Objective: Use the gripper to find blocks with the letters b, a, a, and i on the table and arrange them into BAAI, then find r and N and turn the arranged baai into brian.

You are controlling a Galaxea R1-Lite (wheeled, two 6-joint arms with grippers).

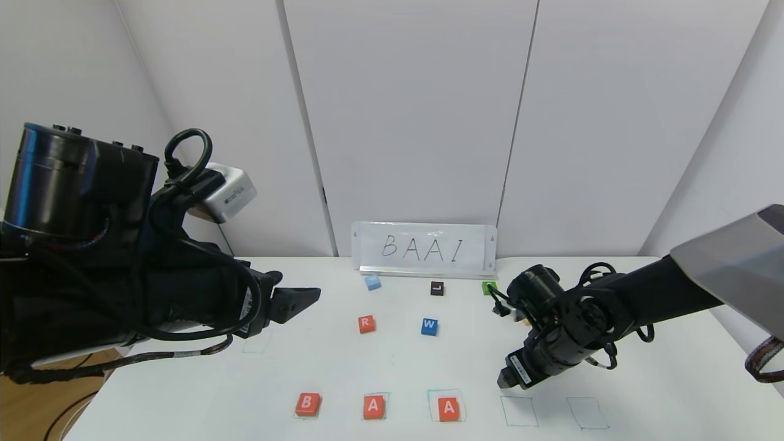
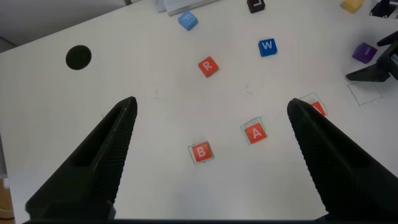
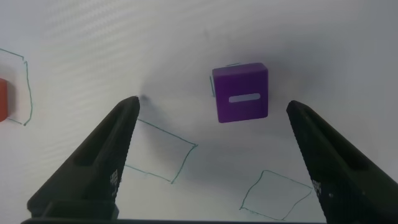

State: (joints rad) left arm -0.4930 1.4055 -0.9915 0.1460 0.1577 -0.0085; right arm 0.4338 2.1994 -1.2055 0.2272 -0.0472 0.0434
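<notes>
One worktop [image 1: 643, 380] bears four orange-red blocks: B [image 1: 308, 404], two A [image 1: 374, 406] [image 1: 449, 408], and R [image 1: 366, 324]. Two blue blocks [image 1: 430, 326] [image 1: 372, 282], one black [image 1: 437, 288], one green [image 1: 488, 287], one purple [image 3: 241, 93], one yellow [image 2: 352, 5].

My left arm hung raised at my left side, well back from the work, its wrist tilted and my left gripper [image 1: 294, 304] pointing slantwise down and forward with the jaws spread wide and holding nothing. My right arm reached in from my right, forearm slanting down and inward. My right gripper [image 1: 509, 378] pointed steeply downward, low over the surface, jaws fully apart and empty.
</notes>
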